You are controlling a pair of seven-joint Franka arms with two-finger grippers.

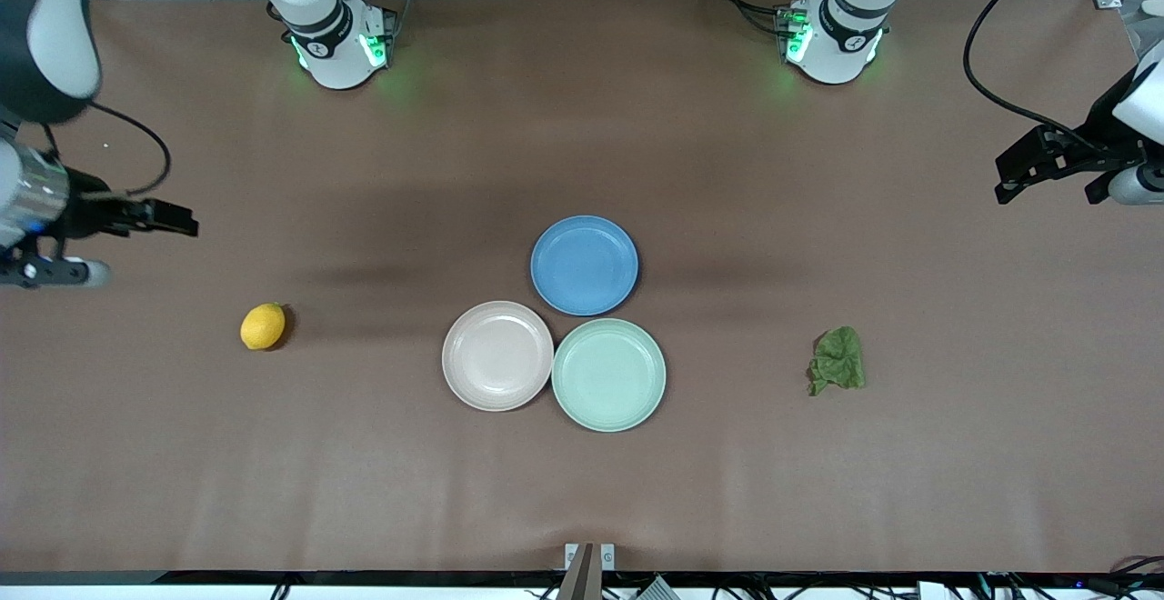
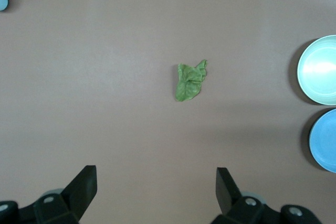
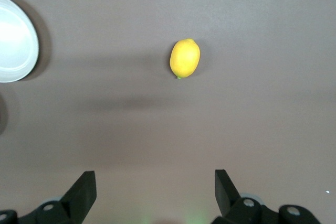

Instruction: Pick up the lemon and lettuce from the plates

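Both arms hang raised at the table's ends, the left gripper (image 2: 156, 190) over bare tabletop at its end, the right gripper (image 3: 155, 192) likewise at the other; three plates cluster mid-table, pink plate (image 1: 497, 355), green plate (image 1: 608, 375) and blue plate (image 1: 584, 265), all bare; the lemon (image 1: 263, 325) lies on the table toward the right arm's end, the lettuce (image 1: 838, 360) toward the left arm's; both grippers spread wide, holding nothing

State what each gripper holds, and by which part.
Nothing is held. The left gripper hangs open over bare table near the lettuce; the right gripper near the lemon.
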